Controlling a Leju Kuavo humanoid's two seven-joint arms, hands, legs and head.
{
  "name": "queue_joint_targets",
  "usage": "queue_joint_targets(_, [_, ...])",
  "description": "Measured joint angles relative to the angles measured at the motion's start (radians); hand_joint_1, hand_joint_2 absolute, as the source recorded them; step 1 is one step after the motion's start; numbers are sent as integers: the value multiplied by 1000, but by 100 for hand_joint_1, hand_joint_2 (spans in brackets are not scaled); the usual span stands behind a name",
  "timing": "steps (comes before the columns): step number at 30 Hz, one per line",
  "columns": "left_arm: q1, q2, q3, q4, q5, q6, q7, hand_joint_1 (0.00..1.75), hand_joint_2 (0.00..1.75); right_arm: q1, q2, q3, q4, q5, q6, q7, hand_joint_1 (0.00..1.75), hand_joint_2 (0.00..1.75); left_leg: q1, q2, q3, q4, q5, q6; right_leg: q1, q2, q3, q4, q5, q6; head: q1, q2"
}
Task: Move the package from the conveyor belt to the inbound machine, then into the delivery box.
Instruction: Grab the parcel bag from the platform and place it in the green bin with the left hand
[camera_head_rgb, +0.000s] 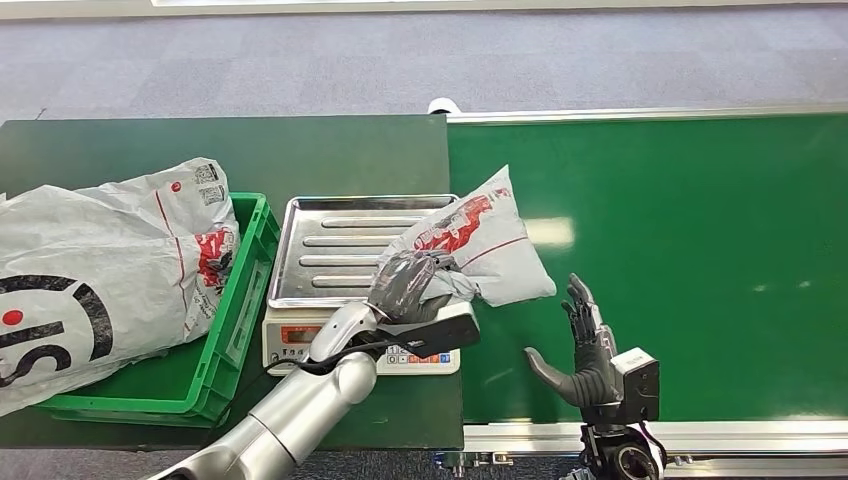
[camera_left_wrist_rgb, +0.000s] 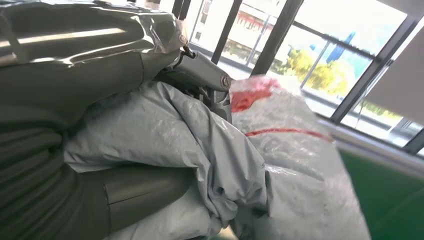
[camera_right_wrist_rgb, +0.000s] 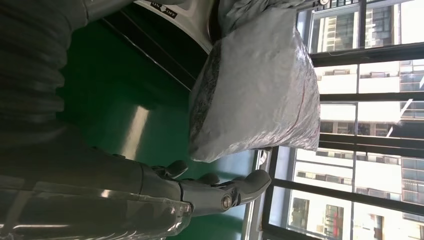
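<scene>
The conveyor belt (camera_head_rgb: 700, 250) is the biggest thing here, a wide green surface running out ahead of and under my right robot hand (camera_head_rgb: 585, 355). To the far side of my left robot hand (camera_head_rgb: 405, 285) sits the dark green counter (camera_head_rgb: 200, 150), carrying the rest of the gear. Out past my left arm, well away from the hand, a big grey mailer bag (camera_head_rgb: 90, 270) with black and red print slumps over a green crate (camera_head_rgb: 235, 320) and hides most of it. Just beyond my left robot hand is the scale (camera_head_rgb: 350, 300), a white base with a ribbed steel tray on top, and my fingers are right at its near corner.

The package (camera_head_rgb: 480, 245) is a grey poly bag with red print. My left robot hand has the crumpled end of it bunched up in a closed grip, and the wrist view shows the plastic (camera_left_wrist_rgb: 200, 145) squeezed between thumb and fingers. The package leans tilted over the tray's corner, with its other end hanging out over the belt, up and off to the inner side of my right robot hand.

My right robot hand holds nothing. Fingers are apart and pointing up, thumb stuck out to the side, hovering just over the belt near its close edge, a bit short of the package (camera_right_wrist_rgb: 255, 85).
</scene>
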Motion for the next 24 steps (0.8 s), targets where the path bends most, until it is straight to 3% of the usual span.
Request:
queue_joint_targets(5, [41,10,16,-70,12,89,-48,175,175,1,0,0,0,-3,1,-1,0,175,0,0,-1,0,0,0,0,0,-1,0,0,0,0,0])
queue_joint_targets(14, [61,19,23,-113,8,100,-50,175,175,2,0,0,0,-4,1,-3,0,175,0,0,-1,0,0,0,0,0,-1,0,0,0,0,0])
queue_joint_targets(17, [69,23,23,-122,-12,154,-66,175,175,2,0,0,0,-5,1,-4,0,175,0,0,-1,0,0,0,0,0,-1,0,0,0,0,0])
queue_joint_targets(20, [86,30,24,-152,-17,253,-132,175,175,2,0,0,0,-8,1,-7,0,175,0,0,-1,0,0,0,0,0,-2,0,0,0,0,0])
queue_joint_targets(24, [139,27,83,-275,-95,340,-324,175,175,2,-2,0,0,-25,-3,-8,0,175,0,0,-3,0,0,0,0,0,-3,0,0,0,0,0])
